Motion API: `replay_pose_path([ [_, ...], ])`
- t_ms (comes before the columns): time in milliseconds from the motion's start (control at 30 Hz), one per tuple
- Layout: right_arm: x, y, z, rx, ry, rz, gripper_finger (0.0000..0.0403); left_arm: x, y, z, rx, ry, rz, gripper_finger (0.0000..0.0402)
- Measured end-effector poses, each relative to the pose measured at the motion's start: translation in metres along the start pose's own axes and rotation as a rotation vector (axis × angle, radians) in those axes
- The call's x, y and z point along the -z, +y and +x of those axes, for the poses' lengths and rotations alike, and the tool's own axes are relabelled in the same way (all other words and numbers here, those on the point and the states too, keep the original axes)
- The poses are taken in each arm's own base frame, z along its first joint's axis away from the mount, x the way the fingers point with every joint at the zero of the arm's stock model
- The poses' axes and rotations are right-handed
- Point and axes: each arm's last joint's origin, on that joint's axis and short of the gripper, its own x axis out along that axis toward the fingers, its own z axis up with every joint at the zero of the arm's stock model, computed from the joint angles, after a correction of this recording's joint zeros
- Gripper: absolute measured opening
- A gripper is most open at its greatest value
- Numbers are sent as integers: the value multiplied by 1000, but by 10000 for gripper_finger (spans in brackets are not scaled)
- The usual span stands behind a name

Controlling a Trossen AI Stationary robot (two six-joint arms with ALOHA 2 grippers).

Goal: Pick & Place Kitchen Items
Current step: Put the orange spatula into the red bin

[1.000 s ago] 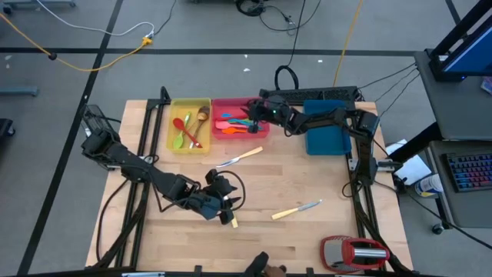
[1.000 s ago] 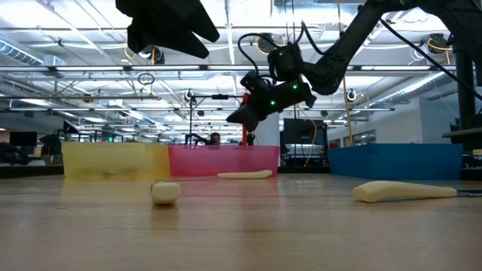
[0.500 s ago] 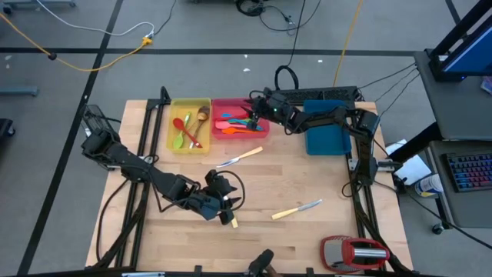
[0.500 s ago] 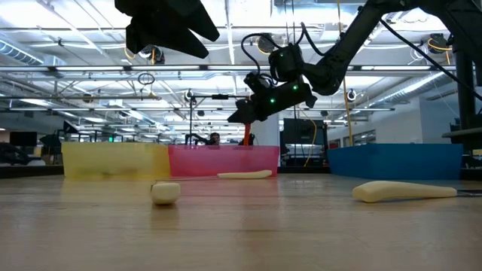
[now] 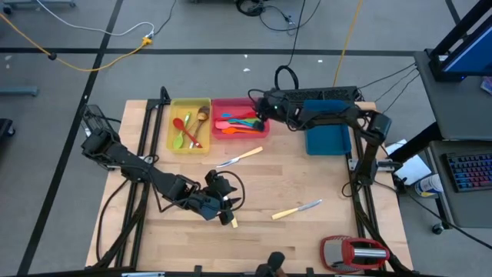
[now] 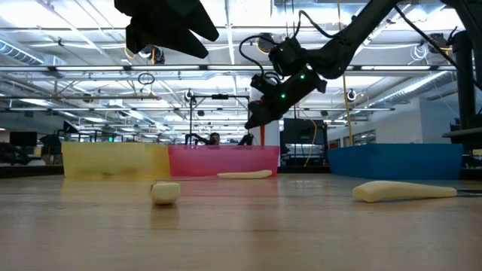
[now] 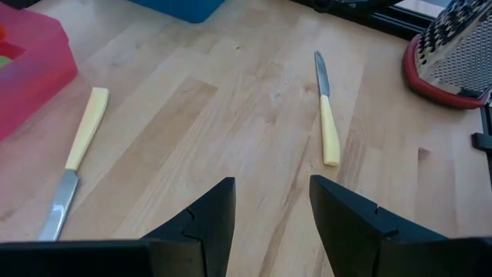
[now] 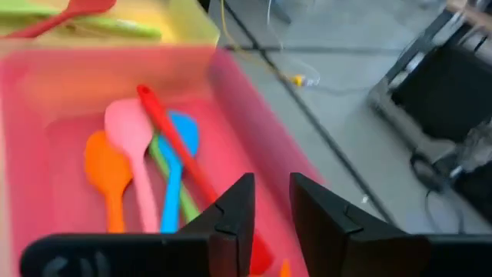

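My right gripper (image 5: 257,108) (image 8: 272,219) hangs nearly shut over the far right corner of the pink tray (image 5: 214,115). Below it lie the spatulas (image 8: 146,165): orange, pink, blue, green, and a red one (image 8: 181,150) slanting across the others. My left gripper (image 5: 227,209) (image 7: 265,211) is open above bare wood at mid-table, touching nothing. Two cream-handled knives lie flat ahead of it (image 7: 77,150) (image 7: 327,115). A third cream handle (image 5: 234,222) lies right beside it. The yellow tray (image 5: 171,123) holds spoons.
A blue tray (image 5: 327,140) stands right of the pink one at the far edge. The red-and-silver grater (image 5: 354,252) sits in the near right corner. Bare wood lies between the two knives (image 5: 240,157) (image 5: 297,208). Cables loop around my left wrist.
A red spatula lies in the pink tray. My right gripper has shifted slightly to the right and tipped more steeply downward. The left arm has kept still.
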Motion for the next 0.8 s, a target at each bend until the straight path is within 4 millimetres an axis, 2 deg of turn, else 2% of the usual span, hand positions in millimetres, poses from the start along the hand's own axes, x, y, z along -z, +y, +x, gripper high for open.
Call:
replay_pose_path([
  [233, 0, -1, -3, 2, 23, 92, 75, 0, 0, 0, 0, 0, -2, 172],
  [433, -6, -3, -3, 102, -24, 209, 83, 0, 0, 0, 1, 0, -1, 172],
  [600, -15, -2, -4, 15, -133, 238, 124, 0, 0, 0, 0, 0, 18, 172],
  [800, -24, -5, -6, 28, -228, 252, 188, 0, 0, 0, 0, 0, 27, 172],
])
